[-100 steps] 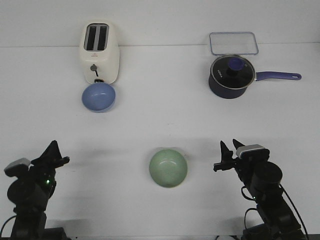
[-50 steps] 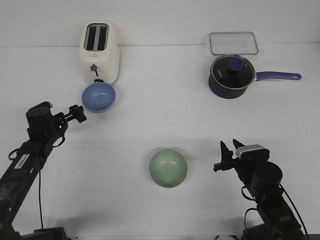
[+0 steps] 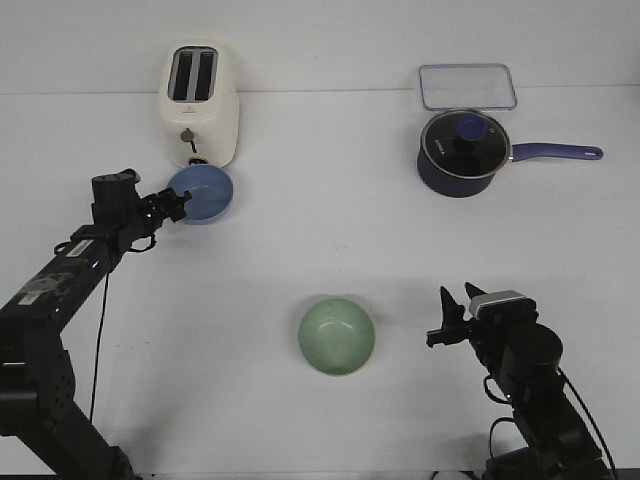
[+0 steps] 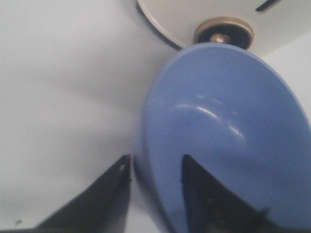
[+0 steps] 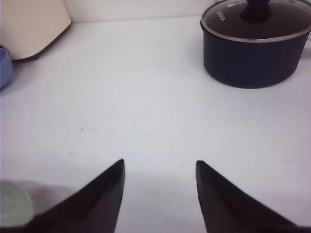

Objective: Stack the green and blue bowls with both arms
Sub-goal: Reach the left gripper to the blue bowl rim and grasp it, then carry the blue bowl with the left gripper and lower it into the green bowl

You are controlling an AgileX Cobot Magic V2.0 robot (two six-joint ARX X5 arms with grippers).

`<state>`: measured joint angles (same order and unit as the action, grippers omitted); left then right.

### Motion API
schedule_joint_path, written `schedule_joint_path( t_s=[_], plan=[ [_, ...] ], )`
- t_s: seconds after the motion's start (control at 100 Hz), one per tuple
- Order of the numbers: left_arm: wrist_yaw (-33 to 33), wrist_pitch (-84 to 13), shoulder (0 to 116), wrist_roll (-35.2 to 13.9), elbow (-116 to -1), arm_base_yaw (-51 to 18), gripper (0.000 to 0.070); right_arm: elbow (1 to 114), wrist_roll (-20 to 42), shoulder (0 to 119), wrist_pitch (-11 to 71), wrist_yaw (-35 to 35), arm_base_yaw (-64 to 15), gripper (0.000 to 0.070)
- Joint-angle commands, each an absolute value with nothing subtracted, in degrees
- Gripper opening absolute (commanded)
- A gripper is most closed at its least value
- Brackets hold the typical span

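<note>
The blue bowl (image 3: 205, 192) sits just in front of the toaster at the back left. My left gripper (image 3: 178, 205) is at its near-left rim, jaws open. In the left wrist view the gripper (image 4: 155, 162) straddles the rim of the blue bowl (image 4: 228, 126), one finger outside the wall and one inside. The green bowl (image 3: 337, 336) sits upright at the front centre. My right gripper (image 3: 440, 315) is open and empty to the right of it, apart from it. In the right wrist view the gripper (image 5: 159, 164) is over bare table, with the green bowl (image 5: 12, 208) at the edge.
A cream toaster (image 3: 200, 105) stands right behind the blue bowl, almost touching it. A dark navy saucepan (image 3: 462, 152) with a glass lid and a long handle is at the back right. A clear rectangular container (image 3: 467, 86) lies behind it.
My left arm has reached from the front left corner forward and right to the blue bowl, and its fingers now straddle the rim. The right arm and both bowls have not moved.
</note>
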<state>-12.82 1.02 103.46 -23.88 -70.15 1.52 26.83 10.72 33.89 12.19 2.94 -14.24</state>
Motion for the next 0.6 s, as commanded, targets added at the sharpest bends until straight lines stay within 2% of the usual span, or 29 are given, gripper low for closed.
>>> schedule_joint_path(
  t_s=[0.0,0.17,0.33,0.59],
  plan=[
    [-13.23,1.52,104.44,-22.98,-71.64,1.41,0.0014,26.94,10.22,34.22,11.86,2.90,-14.41,0.0287],
    [-15.70,-2.28,102.24,-22.57,-71.72,1.43,0.0014,26.94,10.24,34.22,11.88,0.54,-14.24,0.0287],
    [-19.68,-9.52,94.96,-17.04,-71.72,1.43,0.0014,26.94,10.26,34.17,12.45,-0.21,-13.28,0.0287],
    [-29.04,-20.80,79.46,-12.01,-70.78,-1.74,0.0014,26.94,10.63,34.17,14.59,0.12,-12.40,0.0287]
  ],
)
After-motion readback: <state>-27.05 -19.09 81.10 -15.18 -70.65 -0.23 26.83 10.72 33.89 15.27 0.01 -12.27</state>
